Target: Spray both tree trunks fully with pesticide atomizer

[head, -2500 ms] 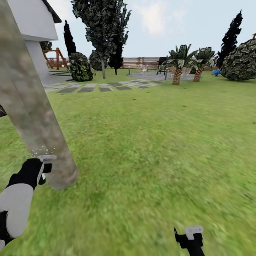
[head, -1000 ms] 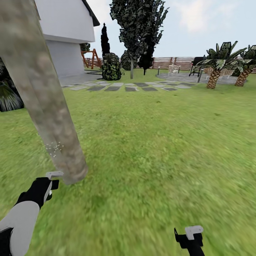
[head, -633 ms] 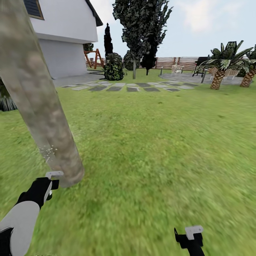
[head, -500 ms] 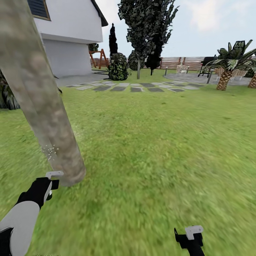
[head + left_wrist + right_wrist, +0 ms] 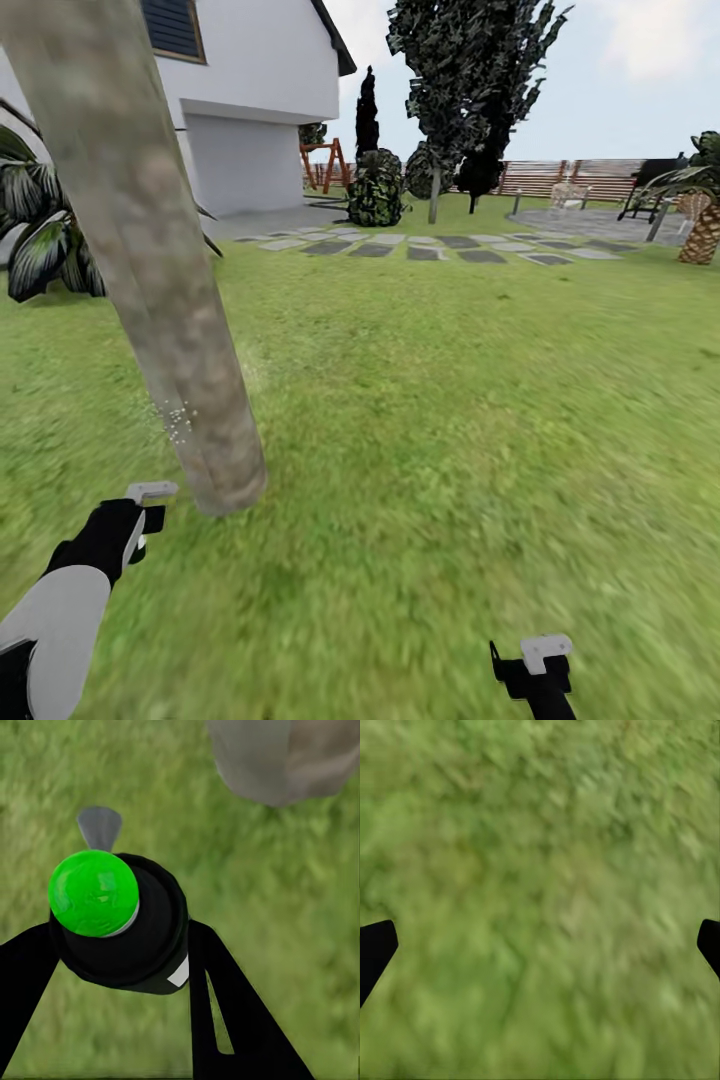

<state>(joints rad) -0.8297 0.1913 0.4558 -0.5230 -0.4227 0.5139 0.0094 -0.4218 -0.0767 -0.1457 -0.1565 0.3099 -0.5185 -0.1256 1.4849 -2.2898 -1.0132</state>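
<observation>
A thick mottled grey-beige tree trunk [image 5: 170, 300] leans up from the grass [image 5: 450, 430] at the left of the head view. A small patch of whitish pesticide specks [image 5: 178, 420] sits low on its bark. My left gripper [image 5: 135, 515] is shut on the pesticide atomizer [image 5: 124, 926], a black bottle with a green cap [image 5: 94, 892] and a grey nozzle [image 5: 151, 490]. The nozzle is close to the trunk's base [image 5: 285, 757], a little to its left. My right gripper [image 5: 535, 665] hangs open over bare grass [image 5: 540, 892], with its dark fingertips [image 5: 375, 949] far apart.
A white house [image 5: 260, 90] and a dark broad-leaved plant [image 5: 45, 240] stand behind the trunk. Stepping stones [image 5: 430, 248], dark thin-stemmed trees [image 5: 470, 80], a palm [image 5: 700, 230] and the slatted fence [image 5: 580, 175] lie far ahead. Open lawn spreads to the right.
The whole view has swung left, so the trunk and house sit further right in the picture. Both arms keep their place in it. The speck patch stays low on the trunk.
</observation>
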